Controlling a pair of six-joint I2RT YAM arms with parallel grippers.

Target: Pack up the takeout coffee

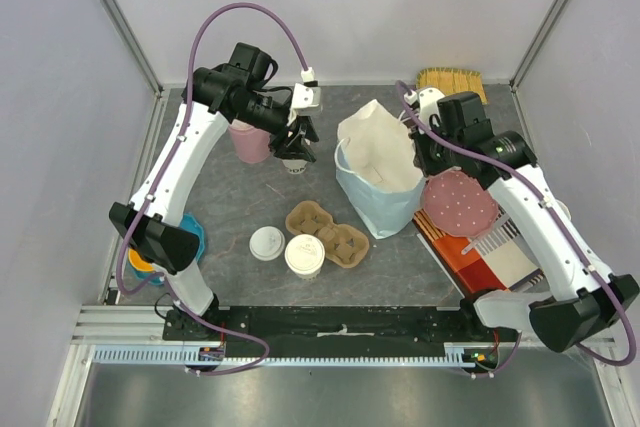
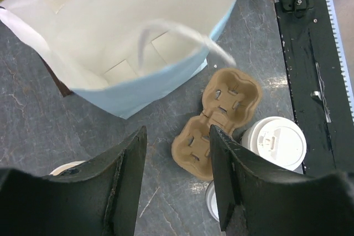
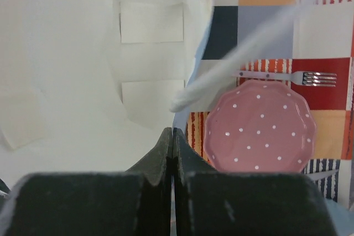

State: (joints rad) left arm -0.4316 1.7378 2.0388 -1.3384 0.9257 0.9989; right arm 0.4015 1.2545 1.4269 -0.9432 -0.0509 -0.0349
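Takeout coffee (image 1: 305, 255): white cup, white lid.
Loose lid (image 1: 266, 243): white.
Cup carrier (image 1: 327, 232): plain brown cardboard.
Paper bag (image 1: 375, 182): pale blue outside, white inside, white handles.
Plate (image 1: 458, 203): pink, scattered with small white dots.
Placemat (image 3: 326, 20): patchwork of red, orange, navy and grey blocks, some striped.
Tumbler (image 1: 248, 142): pink.
Fork (image 3: 312, 78): silver.
Table (image 1: 230, 267): dark grey, marbled with pale veins.

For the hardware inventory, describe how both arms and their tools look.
Both the left arm and right arm have white link shells with black joints and bases. A purple cable loops along each. The left tool and right tool are matte black.
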